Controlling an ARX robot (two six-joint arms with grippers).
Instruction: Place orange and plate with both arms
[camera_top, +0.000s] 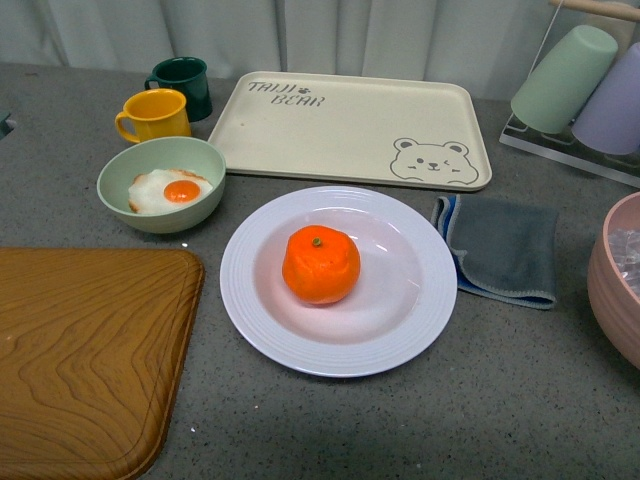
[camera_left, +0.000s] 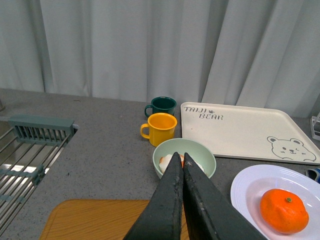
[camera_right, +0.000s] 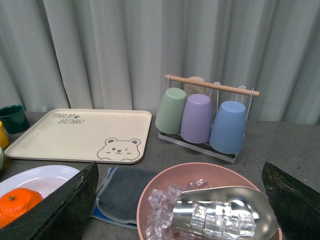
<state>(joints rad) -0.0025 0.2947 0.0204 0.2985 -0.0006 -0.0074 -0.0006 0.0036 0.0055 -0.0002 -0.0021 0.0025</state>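
Fruit and dish sit together: the round, dimpled bright orange (camera_top: 321, 264) with its small green stem dot rests in the well of the large white round plate (camera_top: 420, 300) with a ribbed rim, slightly off its centre. The plate stands flat on the speckled grey counter (camera_top: 400, 420).

Behind the plate lies the beige rectangular bear tray (camera_top: 350, 125), near its rim but apart from it. To the left of the plate and a little behind it is the pale green bowl (camera_top: 205, 160) holding a fried egg (camera_top: 170, 190), just beside the rim. Further behind that bowl stand the yellow mug (camera_top: 155, 115) and the dark green mug (camera_top: 182, 85). The brown wooden tray (camera_top: 85, 355) lies left of the plate, nearer the robot. The folded grey cloth (camera_top: 505, 250) lies just right of the plate, close to its rim. Beyond the cloth is the pink bowl (camera_right: 165, 185) with ice cubes and a metal scoop (camera_right: 225, 210).

Neither arm shows in the front view. In its wrist view the left gripper (camera_left: 182, 162) has its dark fingers pressed together with nothing between them. The right gripper (camera_right: 179, 170) has its fingers spread wide, empty, above the pink bowl.
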